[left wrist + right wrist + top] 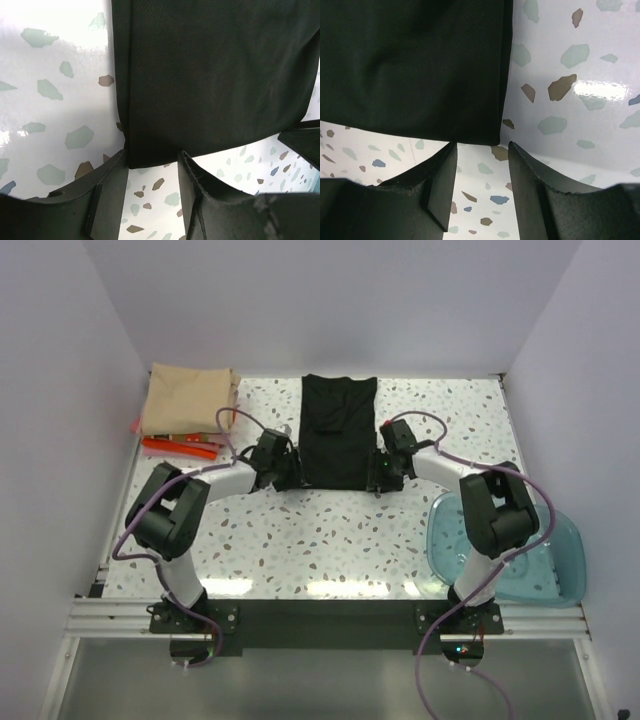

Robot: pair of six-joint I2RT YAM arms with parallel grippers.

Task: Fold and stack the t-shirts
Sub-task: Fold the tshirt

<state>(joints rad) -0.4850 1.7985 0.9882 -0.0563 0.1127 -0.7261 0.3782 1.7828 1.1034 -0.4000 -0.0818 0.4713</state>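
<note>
Black t-shirt (339,430) lay mid-tabletop (300,535): soft, light, likely to sag. Left gripper (151,157) and right gripper (482,147) jaws half-open, clamping nothing, at its near corners. Pinch there.

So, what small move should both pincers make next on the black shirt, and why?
Probably ease forward a little and close on the near hem. The left pincer and right pincer each sit at a near corner of the black shirt, jaws apart with table showing between them, so nothing seems gripped yet; folding needs a hold first.
</note>
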